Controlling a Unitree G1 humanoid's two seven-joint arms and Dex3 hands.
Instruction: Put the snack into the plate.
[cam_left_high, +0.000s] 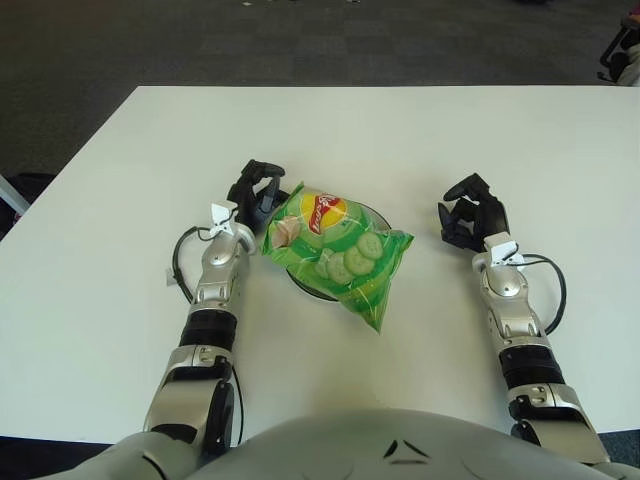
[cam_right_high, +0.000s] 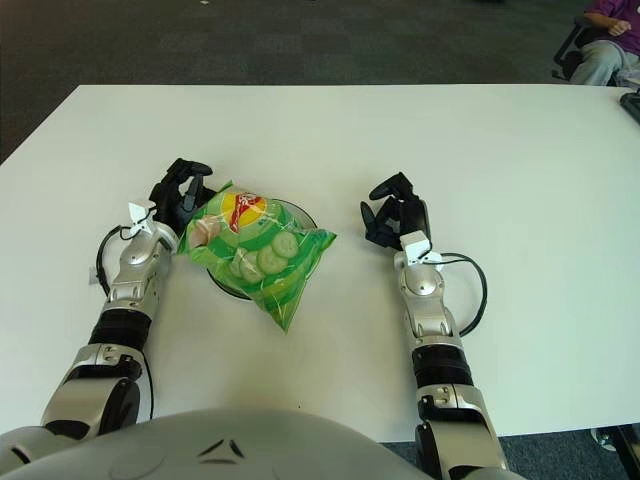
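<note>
Left eye view: green snack bag (cam_left_high: 336, 246) is lying across the plate (cam_left_high: 377, 216) on the white bench (cam_left_high: 400, 130), covering most of it. Left robot hand (cam_left_high: 257, 188) is sitting at the bag's left edge, fingers curled, possibly touching it. Right robot hand (cam_left_high: 472, 212) is hovering right of the plate, fingers curled, holding nothing.

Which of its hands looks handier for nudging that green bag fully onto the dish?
Probably the left hand: it sits right against the snack bag lying over the plate. The right hand shows apart, with bare table between.
</note>
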